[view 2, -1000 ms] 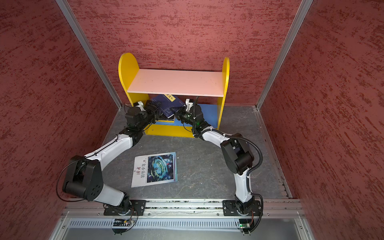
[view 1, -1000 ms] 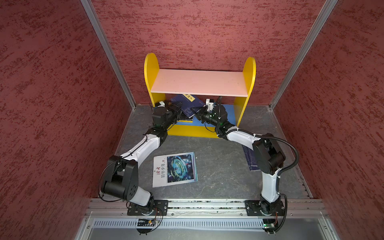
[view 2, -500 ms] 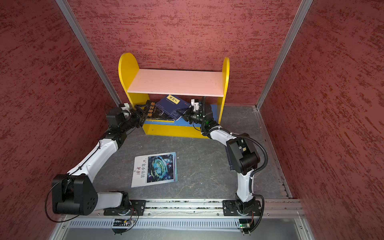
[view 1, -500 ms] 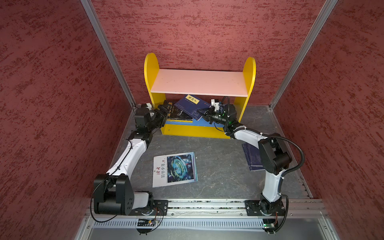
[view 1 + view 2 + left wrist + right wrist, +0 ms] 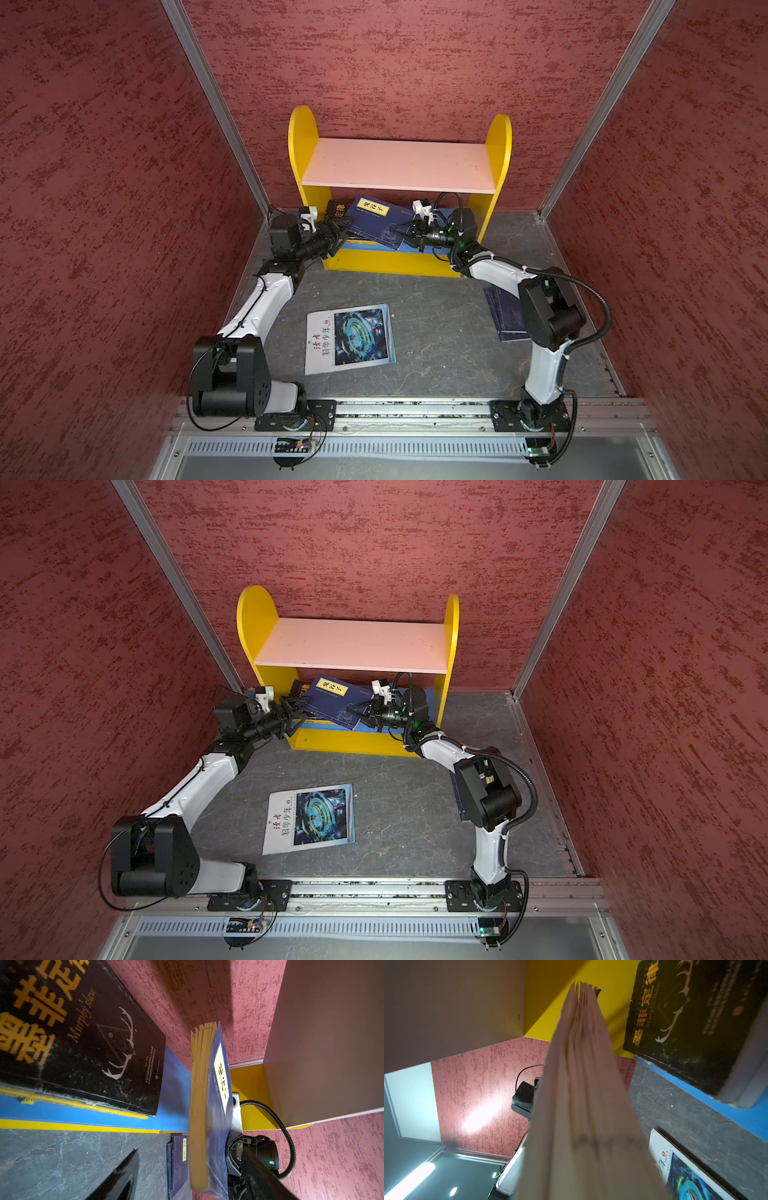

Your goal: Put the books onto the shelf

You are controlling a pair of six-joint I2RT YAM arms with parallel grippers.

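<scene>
Filling most of the right wrist view, the blurred cream page edges of a navy paperback book with a yellow label (image 5: 581, 1109) hide the fingers of the right gripper (image 5: 401, 236). Both top views show it clamped on that book's near corner. The book hangs tilted in the lower opening of the small wooden shelf with yellow round-topped sides (image 5: 302, 145), partly under the pale pink upper board (image 5: 399, 166) and over the blue lower board (image 5: 174, 1088). Whether its low edge touches the blue cannot be told.

At that board's left end a black book with an orange Chinese title (image 5: 87, 1028) lies flat, apart from the held one. It rests on a yellow book (image 5: 124, 1112) showing only a thin edge. The left gripper (image 5: 338, 237) stands wide open and empty just before the shelf's left front corner, its black fingers (image 5: 122, 1176) cut off by the frame. Two more navy books lie stacked on the floor, largely covered by the right arm's elbow. A thin white magazine with a blue-green picture (image 5: 349, 338) lies flat between the arms.

The floor is a dark grey stone-patterned mat (image 5: 436, 324). Red textured walls (image 5: 395, 62) close three sides, with aluminium posts (image 5: 216, 108) in the corners and an aluminium rail (image 5: 415, 409) carrying both arm bases.
</scene>
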